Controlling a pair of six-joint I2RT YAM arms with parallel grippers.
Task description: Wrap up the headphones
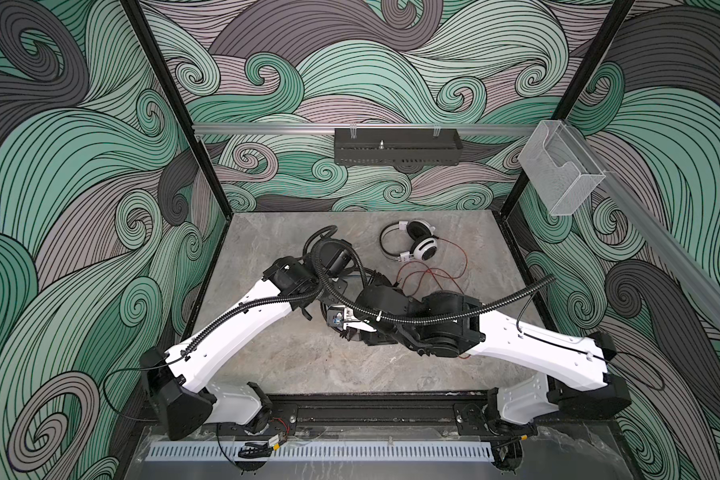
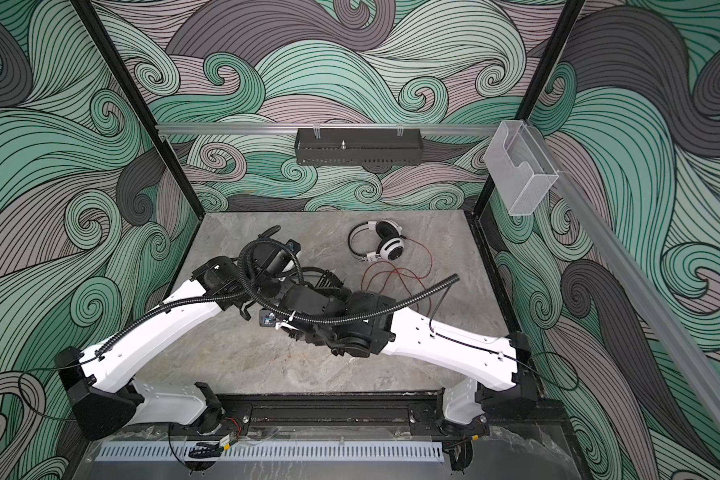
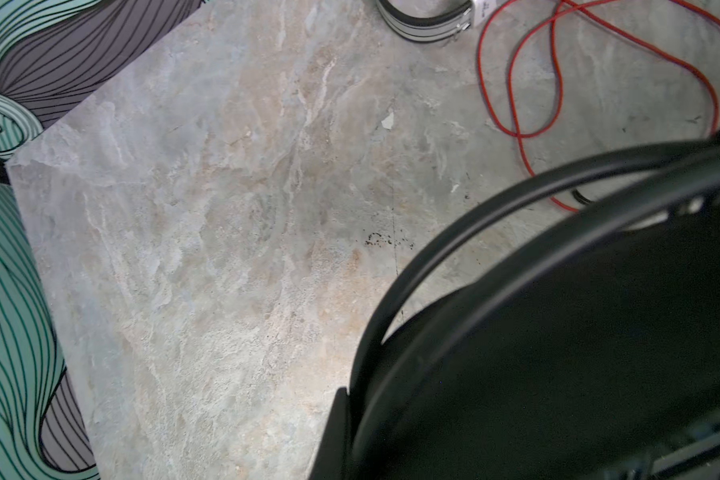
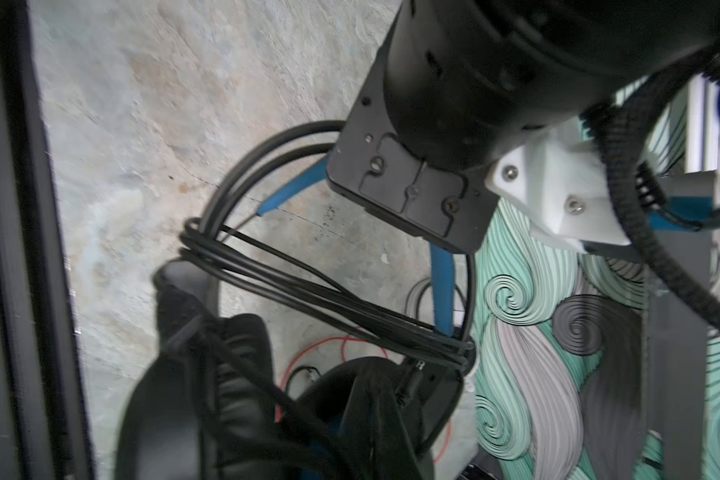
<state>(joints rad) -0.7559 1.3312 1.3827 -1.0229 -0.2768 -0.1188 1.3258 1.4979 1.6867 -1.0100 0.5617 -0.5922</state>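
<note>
Two headsets are in play: the black headset is held near the white-and-black headset, on its robot side, its black cable laid in several turns across the headband. The left gripper is clenched on that headband's top; the right gripper is clenched too, on what I cannot tell. The black wrap looks nearly finished, so next comes tucking the plug end, then gathering the red cable sprawled loose beside the white-and-black headset.

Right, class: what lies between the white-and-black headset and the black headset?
The thin red cable lies there in loose loops, between the white-and-black headset and the black headset; the left wrist view and both top views show it.
</note>
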